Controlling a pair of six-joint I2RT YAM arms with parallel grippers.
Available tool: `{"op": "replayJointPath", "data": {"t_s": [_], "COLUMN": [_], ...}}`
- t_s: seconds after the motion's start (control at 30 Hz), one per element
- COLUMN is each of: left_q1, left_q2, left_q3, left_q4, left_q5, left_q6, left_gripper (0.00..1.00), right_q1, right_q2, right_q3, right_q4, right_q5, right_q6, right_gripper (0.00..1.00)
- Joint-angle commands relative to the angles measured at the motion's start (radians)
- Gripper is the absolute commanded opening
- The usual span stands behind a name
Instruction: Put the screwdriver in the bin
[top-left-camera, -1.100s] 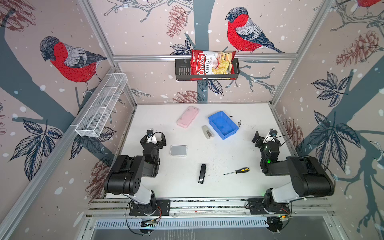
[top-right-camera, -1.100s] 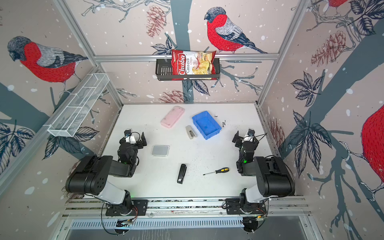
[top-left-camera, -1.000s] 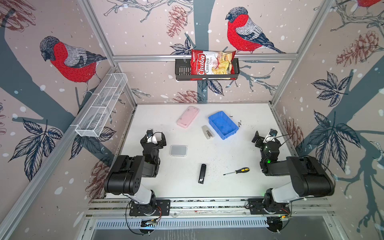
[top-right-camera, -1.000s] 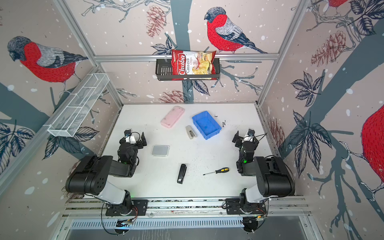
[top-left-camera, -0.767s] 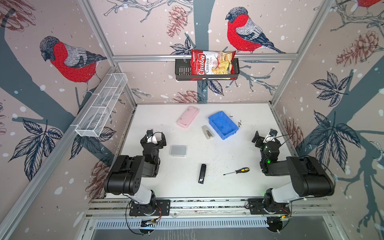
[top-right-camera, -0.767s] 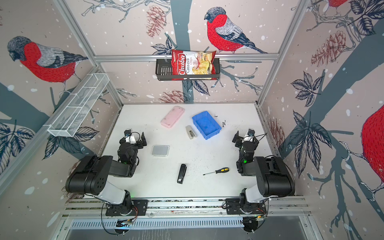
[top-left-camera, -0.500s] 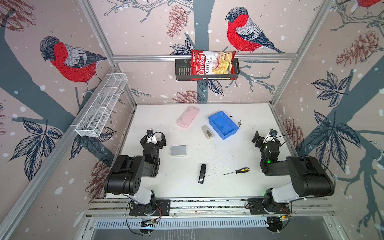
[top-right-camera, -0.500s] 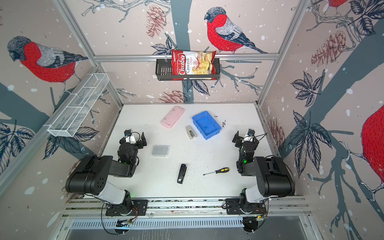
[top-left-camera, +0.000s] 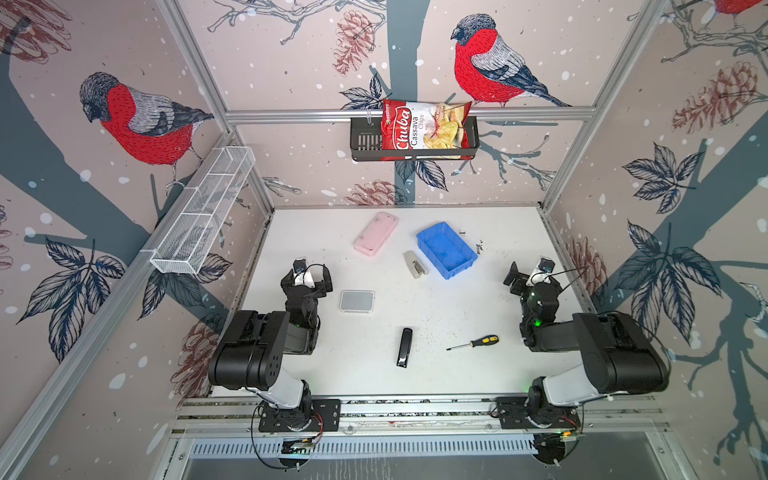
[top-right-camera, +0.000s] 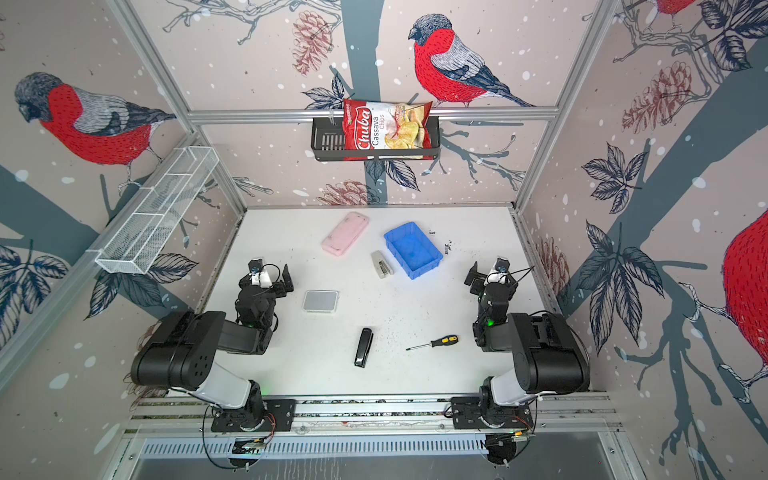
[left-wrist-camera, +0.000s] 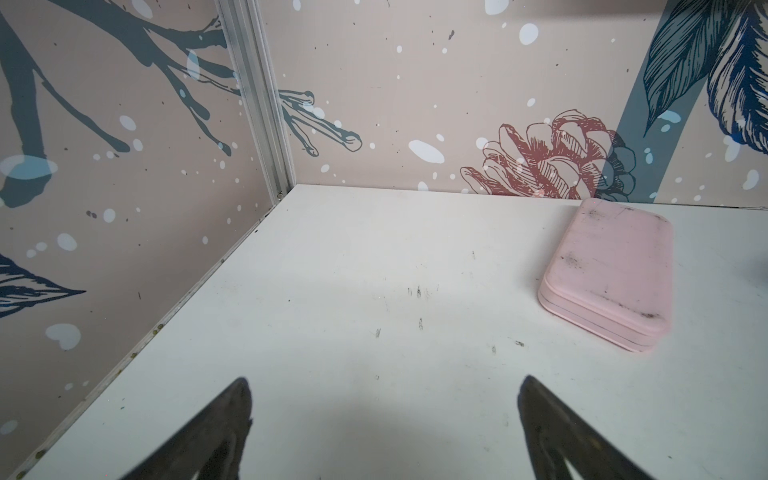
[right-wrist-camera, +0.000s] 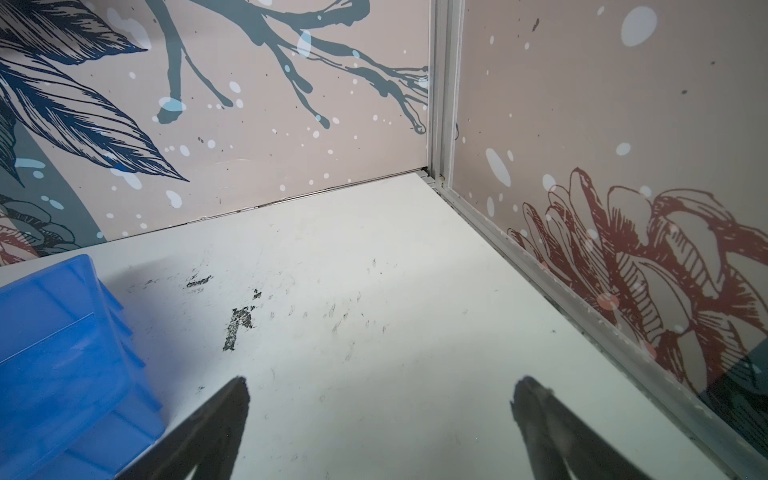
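The screwdriver (top-left-camera: 473, 343) (top-right-camera: 433, 343), black-and-yellow handle with a thin silver shaft, lies flat near the table's front right in both top views. The blue bin (top-left-camera: 446, 249) (top-right-camera: 412, 249) sits empty toward the back, right of centre; one corner of it shows in the right wrist view (right-wrist-camera: 62, 353). My right gripper (top-left-camera: 527, 273) (top-right-camera: 487, 272) (right-wrist-camera: 380, 399) stands open at the right side, behind the screwdriver and apart from it. My left gripper (top-left-camera: 307, 277) (top-right-camera: 269, 272) (left-wrist-camera: 384, 397) stands open at the left side with nothing between its fingers.
A black stapler (top-left-camera: 404, 347) lies left of the screwdriver. A grey stapler (top-left-camera: 415, 264) rests beside the bin, a pink case (top-left-camera: 376, 232) (left-wrist-camera: 611, 278) behind it, a grey flat box (top-left-camera: 357, 301) near the left gripper. A wall rack holds a chips bag (top-left-camera: 424, 131). A mesh basket (top-left-camera: 203, 210) hangs left.
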Motion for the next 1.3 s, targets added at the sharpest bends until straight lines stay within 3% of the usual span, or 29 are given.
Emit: {"op": "replayJointPath", "data": {"t_s": [0.0,0.37,0.8,1.07,1.27], "left_q1": [-0.001,-0.102,-0.222,-0.249,-0.266], "left_q2": [-0.002,-0.171,-0.399,-0.474,-0.476], "left_q3": [-0.004,0.018,0.097,0.137,0.141], "left_q4": [0.031,-0.127,-0.413,-0.534,-0.587], "left_q5": [-0.001,-0.029,0.246,0.460,0.570], "left_q6": [0.002,0.115,0.296,0.322,0.361], "left_gripper": [0.98,0.98,0.98,0.98,0.98], "right_q1": [0.001,0.009,0.063,0.208,0.313], "right_q2": [-0.004,-0.122,-0.433,-0.506,-0.463], "right_q3": [-0.002,0.054,0.086,0.258,0.435], "right_q4": [0.022,-0.183,-0.597,-1.027,-1.382], "right_q5": [0.014,0.037,0.079,0.228,0.248], "right_q6": [0.014,0.015,0.124,0.385,0.781], "right_gripper": [1.00,1.00,0.99,1.00,1.00]}}
